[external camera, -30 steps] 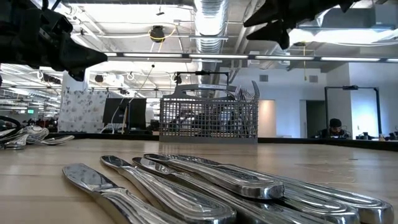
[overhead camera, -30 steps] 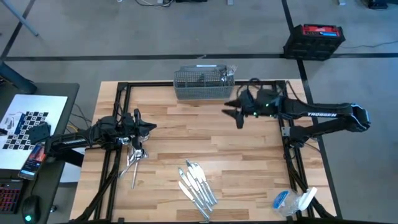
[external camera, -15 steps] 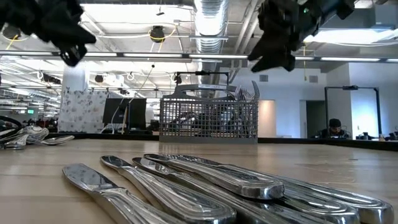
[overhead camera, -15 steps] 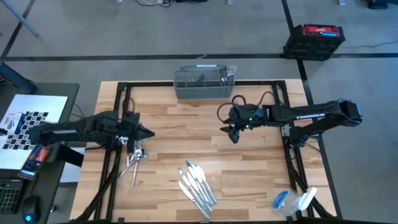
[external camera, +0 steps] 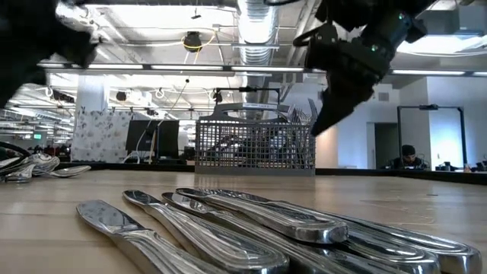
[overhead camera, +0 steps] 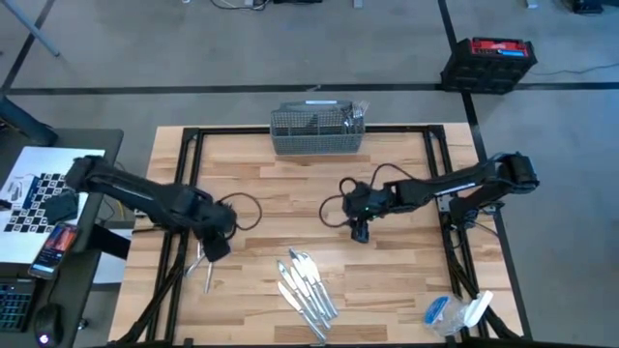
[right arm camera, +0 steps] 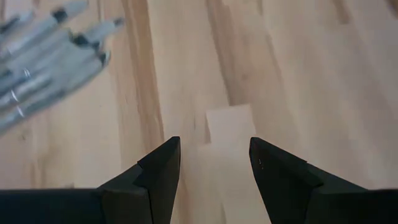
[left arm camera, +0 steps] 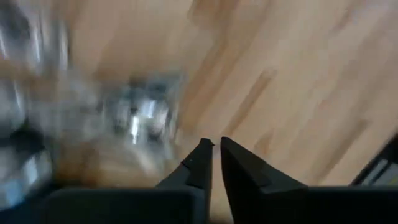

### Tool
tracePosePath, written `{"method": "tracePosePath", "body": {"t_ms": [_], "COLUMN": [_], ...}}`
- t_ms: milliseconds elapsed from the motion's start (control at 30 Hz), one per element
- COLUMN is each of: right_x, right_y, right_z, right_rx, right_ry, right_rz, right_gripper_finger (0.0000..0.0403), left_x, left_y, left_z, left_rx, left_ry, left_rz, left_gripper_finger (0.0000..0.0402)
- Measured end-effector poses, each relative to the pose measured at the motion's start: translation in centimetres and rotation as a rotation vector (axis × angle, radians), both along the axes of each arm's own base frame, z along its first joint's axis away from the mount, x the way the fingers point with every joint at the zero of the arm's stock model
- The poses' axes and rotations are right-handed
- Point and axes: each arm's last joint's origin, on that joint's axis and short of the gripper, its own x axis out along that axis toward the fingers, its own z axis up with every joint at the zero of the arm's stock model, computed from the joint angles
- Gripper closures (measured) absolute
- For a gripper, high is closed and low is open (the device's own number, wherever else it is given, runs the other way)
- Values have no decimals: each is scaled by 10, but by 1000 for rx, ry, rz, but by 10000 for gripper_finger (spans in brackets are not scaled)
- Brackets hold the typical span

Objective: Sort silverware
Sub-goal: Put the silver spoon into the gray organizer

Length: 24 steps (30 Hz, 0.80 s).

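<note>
Left hand over silverware pile, nearly closed.

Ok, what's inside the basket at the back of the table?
The basket holds several silverware handles sticking up at its right end. How many, and what lies lower inside, the mesh hides.

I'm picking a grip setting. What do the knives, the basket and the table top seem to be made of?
Knives: polished metal, probably steel, with mirror-like reflections.
Basket: grey mesh, likely plastic, with an open grid you see through.
Table top: light wood planks, with visible grain and joints, and a low-sheen finish.
</note>
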Motion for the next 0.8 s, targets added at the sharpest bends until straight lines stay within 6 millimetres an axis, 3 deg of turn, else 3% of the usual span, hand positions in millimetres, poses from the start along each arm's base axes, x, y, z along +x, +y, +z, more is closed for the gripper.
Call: {"method": "tracePosePath", "body": {"t_ms": [100,300,533,800], "right_x": [1,5,9,9], "right_y": [7,18,18,17], "right_z": [-9,-15,-14,-14], "right_rx": [-2,-10,-28,-29], "right_ry": [42,40,-2,3], "right_rz": [22,71,98,96], "right_gripper_finger": [223,223,223,223], "left_x": [-6,-5,-9,-5], "left_y": [-14,-37,-48,-53], "left_z": [-10,-11,-20,-57], "left_rx": [-32,15,108,88], "left_ry": [121,24,42,26], "left_rz": [89,309,438,467], "left_gripper_finger": [335,295,290,290]}}
